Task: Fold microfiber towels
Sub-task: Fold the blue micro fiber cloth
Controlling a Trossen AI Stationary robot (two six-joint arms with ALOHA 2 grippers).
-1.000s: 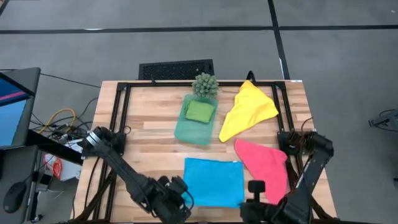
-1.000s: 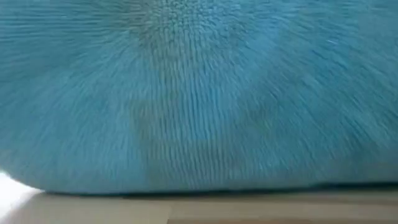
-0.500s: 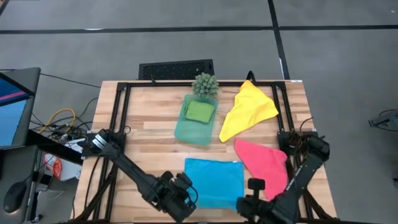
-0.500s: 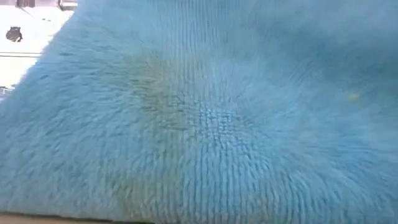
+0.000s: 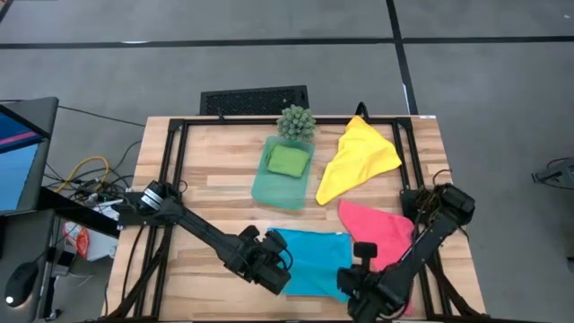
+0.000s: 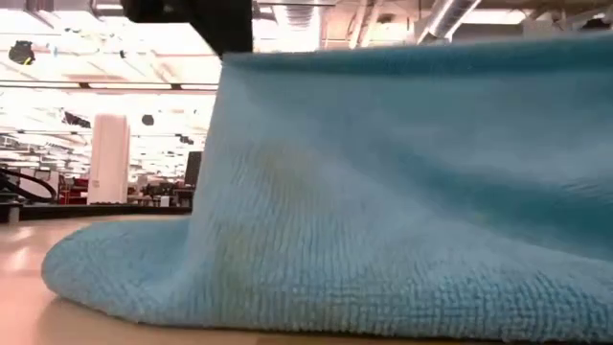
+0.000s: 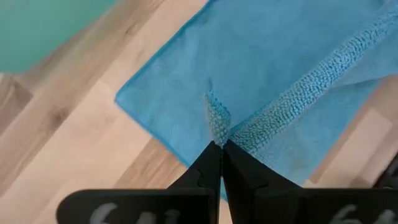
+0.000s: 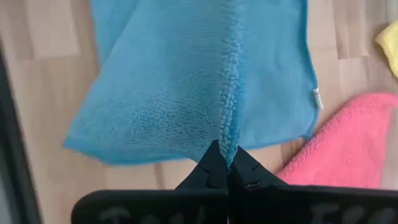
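My left gripper [image 7: 219,144] and right gripper [image 8: 222,148] each pinch 1 near corner of the blue towel [image 5: 314,260], lifted; the rest lies ahead toward the teal tray [image 5: 269,190], both arms equally near.

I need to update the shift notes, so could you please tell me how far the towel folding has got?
Done: the green towel lies folded in the teal tray. In hand: the left hand and the right hand are each shut on the near edge of the blue towel, lifted for its first fold. Left: the yellow towel and the pink towel, both loose on the table.
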